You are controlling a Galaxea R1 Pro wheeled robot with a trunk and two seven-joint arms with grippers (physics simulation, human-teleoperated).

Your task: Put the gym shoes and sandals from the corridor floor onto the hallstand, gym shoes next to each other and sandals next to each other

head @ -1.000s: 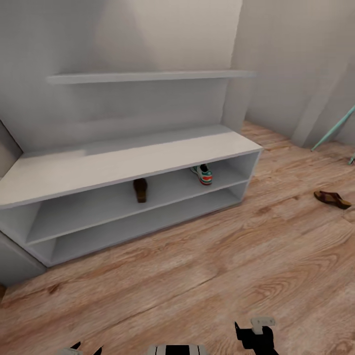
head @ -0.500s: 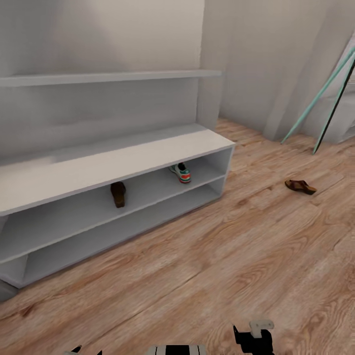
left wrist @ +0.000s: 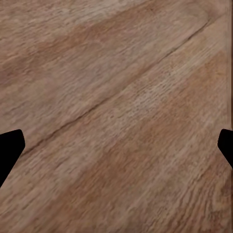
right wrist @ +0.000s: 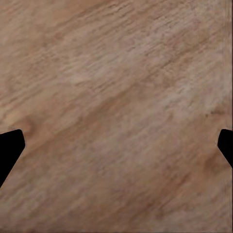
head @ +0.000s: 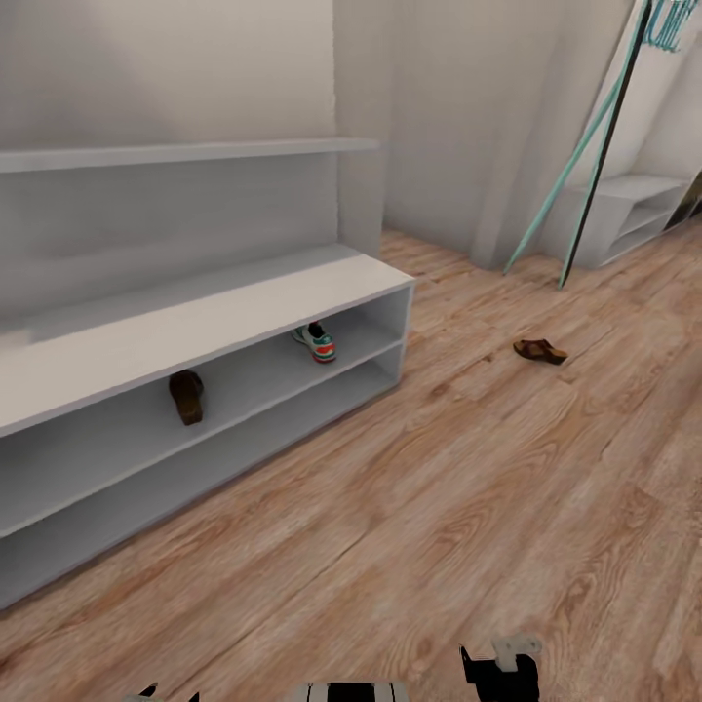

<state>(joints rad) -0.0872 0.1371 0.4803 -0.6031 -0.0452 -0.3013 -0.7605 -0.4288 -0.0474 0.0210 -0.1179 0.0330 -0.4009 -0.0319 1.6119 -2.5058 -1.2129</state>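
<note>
The light-grey hallstand (head: 205, 322) stands at the left of the head view, with two open shelf slots and a wall shelf above. On its upper slot lie one dark-brown sandal (head: 186, 395) and one gym shoe (head: 316, 341), well apart from each other. A second sandal (head: 539, 351) lies on the corridor floor (head: 468, 507) to the right of the rack. My left gripper (left wrist: 116, 145) and my right gripper (right wrist: 116, 145) both hang open over bare planks, holding nothing. Part of my right arm (head: 502, 668) shows at the bottom edge.
A teal pole and a dark pole (head: 585, 156) lean against the far wall at the right. A low white shelf unit (head: 624, 210) stands behind them. Wide wood floor stretches between me and the sandal.
The camera has turned to the right: the rack has slid left in the picture, and the floor sandal, the leaning poles and the white shelf unit have come further into view. The shoes themselves have not moved.
</note>
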